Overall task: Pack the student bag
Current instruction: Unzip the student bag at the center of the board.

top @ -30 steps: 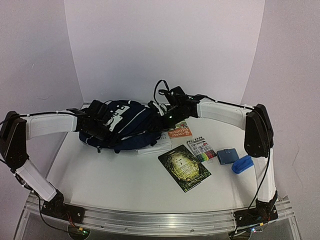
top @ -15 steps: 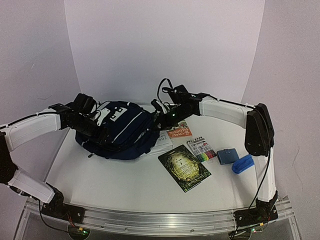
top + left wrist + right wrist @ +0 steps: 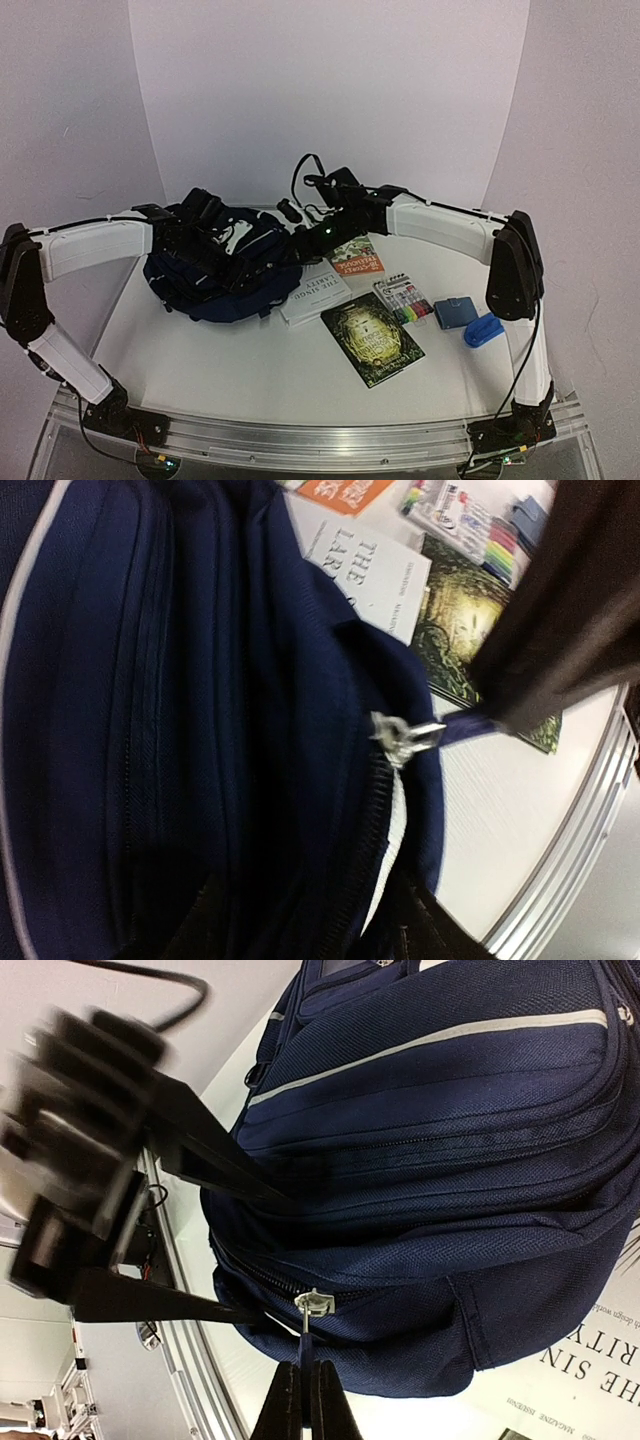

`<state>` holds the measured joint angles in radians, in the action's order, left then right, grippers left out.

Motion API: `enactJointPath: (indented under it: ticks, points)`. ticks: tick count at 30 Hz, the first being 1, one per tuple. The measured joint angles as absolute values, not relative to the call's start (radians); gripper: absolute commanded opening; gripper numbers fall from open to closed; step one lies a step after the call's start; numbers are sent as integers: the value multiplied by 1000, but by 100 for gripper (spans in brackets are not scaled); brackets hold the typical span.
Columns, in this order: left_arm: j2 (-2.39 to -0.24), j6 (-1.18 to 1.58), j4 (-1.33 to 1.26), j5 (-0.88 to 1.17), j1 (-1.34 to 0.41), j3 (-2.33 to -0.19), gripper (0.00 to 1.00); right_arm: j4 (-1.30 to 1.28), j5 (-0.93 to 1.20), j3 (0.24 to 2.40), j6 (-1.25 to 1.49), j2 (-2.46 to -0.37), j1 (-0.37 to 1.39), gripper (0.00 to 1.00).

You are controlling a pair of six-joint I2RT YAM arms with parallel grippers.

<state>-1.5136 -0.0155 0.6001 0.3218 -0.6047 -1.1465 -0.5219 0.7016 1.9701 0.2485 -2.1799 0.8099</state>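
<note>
The student bag (image 3: 215, 270), navy with thin white stripes, lies on its side at the back left of the table. My right gripper (image 3: 305, 1372) is shut on the blue pull tab (image 3: 306, 1345) hanging from the bag's silver zipper slider (image 3: 313, 1303). In the top view that gripper (image 3: 297, 238) is at the bag's right end. My left gripper (image 3: 275, 1256) is open, one finger (image 3: 215, 1165) lying over the bag's side and the other at the zipper edge. In the left wrist view the bag (image 3: 200, 730) fills most of the frame, with the slider (image 3: 400, 735) at its right edge.
A white book (image 3: 315, 292) lies against the bag's right side, with an orange book (image 3: 355, 258) behind it. Further right are a green book (image 3: 372, 338), a pack of markers (image 3: 405, 298), a small blue pouch (image 3: 455, 311) and a blue block (image 3: 484, 330).
My left gripper has opened and come back onto the bag. The bag has shifted left, baring more of the white book. My right gripper has moved up and left with the pull tab.
</note>
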Motion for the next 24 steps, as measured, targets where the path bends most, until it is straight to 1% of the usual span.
enactJointPath:
  ticks: [2,4,10,16,19,24]
  points:
    - [-1532,6,597,318,-607,-1147,15,-522,702,1970,252,-2180,810,0]
    - [-1533,14,594,314,-608,-1147,1,-522,701,1970,252,-2180,810,0]
    - [-1483,23,625,287,-617,-1145,0,-486,695,1931,233,-2180,795,0]
    - [-1348,25,692,238,-618,-1116,0,-451,689,1921,184,-2180,751,0]
    - [-1276,28,752,214,-618,-1106,0,-465,643,1949,158,-2194,724,0]
    - [-1207,31,825,183,-617,-1105,0,-480,566,2065,142,-2290,691,0]
